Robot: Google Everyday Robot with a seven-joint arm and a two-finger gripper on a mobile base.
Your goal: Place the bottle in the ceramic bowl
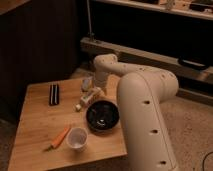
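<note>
The pale yellowish-white bottle (90,97) lies on its side on the wooden table (35,125), its small white cap (78,107) pointing front-left. It sits just behind and left of the glossy black ceramic bowl (102,116), which holds nothing. My gripper (94,84) hangs from the white arm right at the bottle's far end, above it. I cannot see whether it touches the bottle.
A white cup (76,138) stands near the table's front edge, with an orange carrot (60,137) to its left. A flat black item (54,94) lies at the back left. A small blue-grey item (87,81) lies by the gripper. My thick white arm (145,115) covers the table's right side.
</note>
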